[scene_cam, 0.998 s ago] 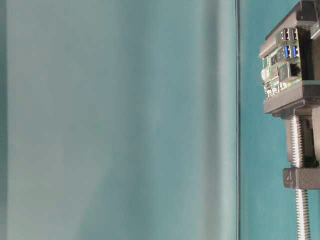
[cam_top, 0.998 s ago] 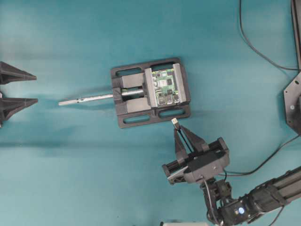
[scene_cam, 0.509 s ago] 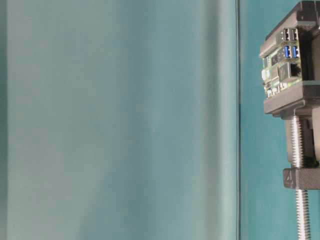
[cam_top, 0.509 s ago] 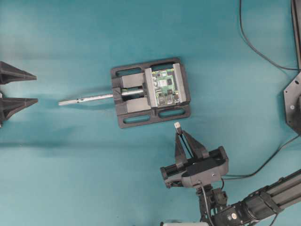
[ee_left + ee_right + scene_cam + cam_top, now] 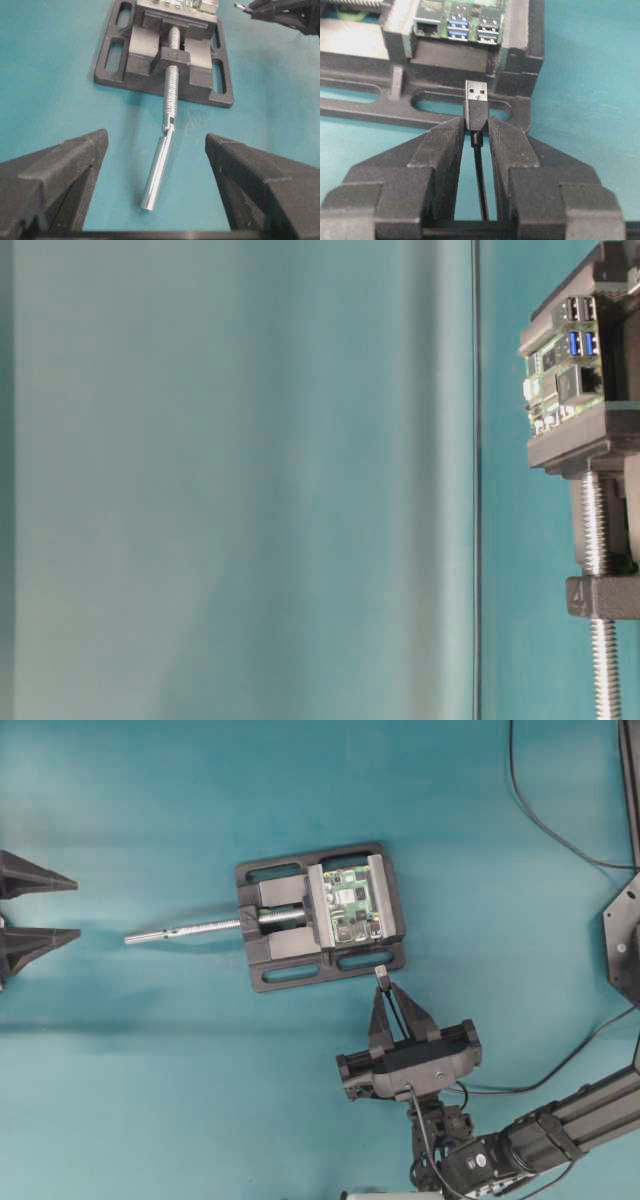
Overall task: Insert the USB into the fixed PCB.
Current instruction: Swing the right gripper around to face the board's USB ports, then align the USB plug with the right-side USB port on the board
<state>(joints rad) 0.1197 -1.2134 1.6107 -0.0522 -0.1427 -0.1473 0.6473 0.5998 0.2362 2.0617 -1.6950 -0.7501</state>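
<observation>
Right wrist view shows the right gripper (image 5: 476, 131) pinching the USB (image 5: 476, 102) just short of the fixed PCB (image 5: 465, 12) at twelve o'clock, so next it likely needs lining up with a port, while the left gripper (image 5: 156, 165) waits spread wide.

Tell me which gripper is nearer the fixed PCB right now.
Right. The right gripper, shut on the USB, sits just below the fixed PCB at the vise's edge; the left gripper, open, waits far left.
</observation>
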